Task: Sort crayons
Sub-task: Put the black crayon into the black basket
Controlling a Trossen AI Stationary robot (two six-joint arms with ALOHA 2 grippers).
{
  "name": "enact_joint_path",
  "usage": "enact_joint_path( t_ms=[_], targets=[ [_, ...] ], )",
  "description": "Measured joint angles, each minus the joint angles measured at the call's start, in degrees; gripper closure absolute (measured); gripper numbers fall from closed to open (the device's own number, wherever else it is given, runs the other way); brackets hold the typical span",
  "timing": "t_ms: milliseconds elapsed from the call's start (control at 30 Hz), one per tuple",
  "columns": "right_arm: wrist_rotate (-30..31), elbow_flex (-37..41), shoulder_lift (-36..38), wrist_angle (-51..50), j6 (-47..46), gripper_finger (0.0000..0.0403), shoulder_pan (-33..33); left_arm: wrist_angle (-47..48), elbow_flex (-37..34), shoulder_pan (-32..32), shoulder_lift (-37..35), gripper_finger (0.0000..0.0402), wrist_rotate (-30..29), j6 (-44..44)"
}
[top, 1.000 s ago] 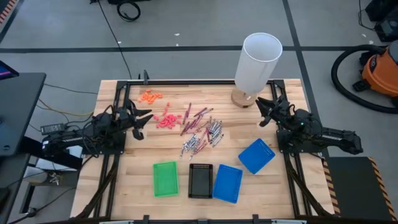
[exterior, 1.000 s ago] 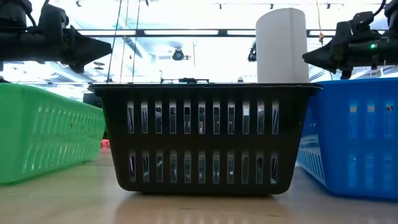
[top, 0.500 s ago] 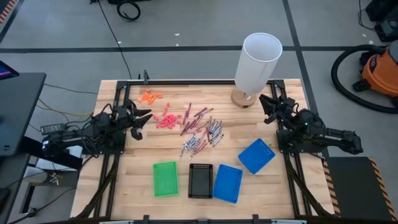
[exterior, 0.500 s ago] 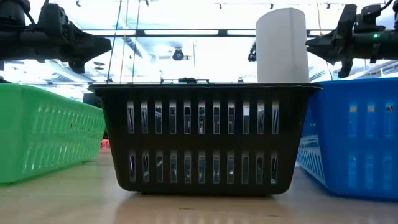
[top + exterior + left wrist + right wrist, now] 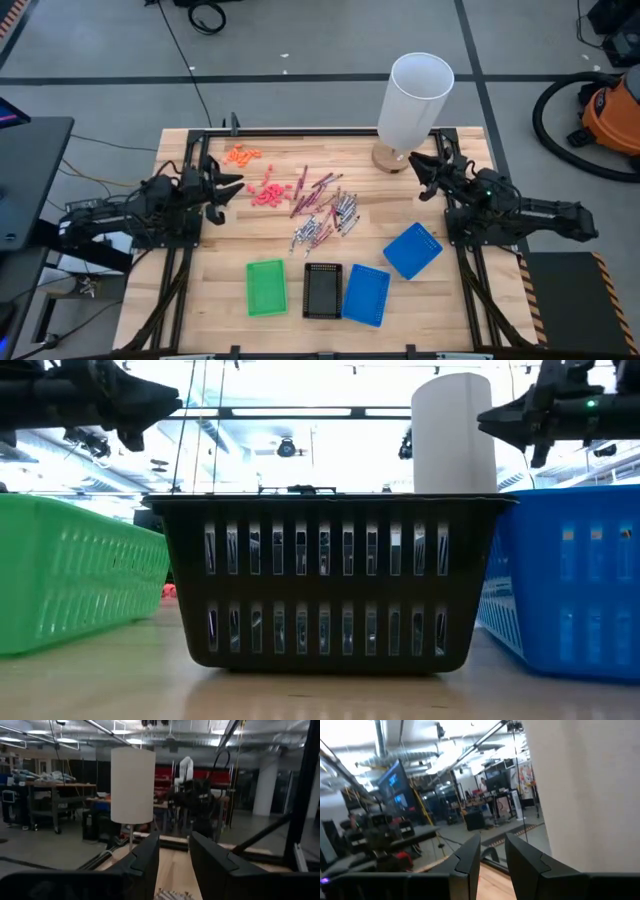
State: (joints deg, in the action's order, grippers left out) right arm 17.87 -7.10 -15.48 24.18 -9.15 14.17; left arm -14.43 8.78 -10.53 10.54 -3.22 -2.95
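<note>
The crayons (image 5: 320,207) lie loose in a pile on the wooden table's middle: dark maroon sticks (image 5: 312,189) toward the far side, silvery grey ones (image 5: 328,226) toward the near side. A few grey ones show in the left wrist view (image 5: 172,894). My left gripper (image 5: 234,188) hovers open above the table, left of the pile, pointing toward it. My right gripper (image 5: 416,172) hovers open to the pile's right, beside the white cylinder (image 5: 415,98). Both are empty and stand high in the low view, the left gripper (image 5: 165,402) and the right gripper (image 5: 488,418).
Several small trays stand near the front edge: green (image 5: 266,287), black (image 5: 322,290), blue (image 5: 366,294), and another blue (image 5: 412,250) farther right. Stubby orange bits (image 5: 240,154) and coral-pink bits (image 5: 265,192) lie left of the pile. The tall white cylinder stands at the far right.
Both grippers have risen above the table. My right gripper has also drifted a little toward the table's left and far side. The crayons and trays have stayed where they were.
</note>
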Motion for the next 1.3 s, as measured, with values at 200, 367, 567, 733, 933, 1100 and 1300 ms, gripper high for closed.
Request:
enact_joint_path(
  t_ms=[200,367,567,733,933,1100,1300],
  targets=[
    [0.00,-4.10,-10.84,4.03,4.26,0.0304,0.00,0.06,3.41,-2.31,10.29,0.0285,-0.10,1.48],
    [-0.02,-7.72,-19.33,4.02,4.71,0.0304,-0.06,0.12,5.30,-3.25,16.55,0.0285,-0.13,1.02],
    [-1.43,-12.84,-29.71,2.89,5.38,0.0304,-0.17,0.08,7.58,-3.20,20.19,0.0285,-0.13,0.22],
    [-4.46,-19.65,-38.33,-2.65,6.70,0.0304,-0.17,0.13,7.82,-3.07,20.63,0.0285,-0.12,-1.54],
    [-5.75,-28.39,-46.96,-11.89,11.12,0.0304,-0.17,0.10,7.82,-3.07,20.60,0.0285,1.24,-3.40],
    [-7.07,-32.49,-52.67,-12.86,15.93,0.0304,0.87,-0.32,7.82,-3.05,20.59,0.0285,1.39,-4.48],
    [-10.72,-37.93,-60.84,-21.51,16.88,0.0304,1.03,1.08,7.82,-3.12,21.10,0.0285,1.39,-5.23]
  ],
)
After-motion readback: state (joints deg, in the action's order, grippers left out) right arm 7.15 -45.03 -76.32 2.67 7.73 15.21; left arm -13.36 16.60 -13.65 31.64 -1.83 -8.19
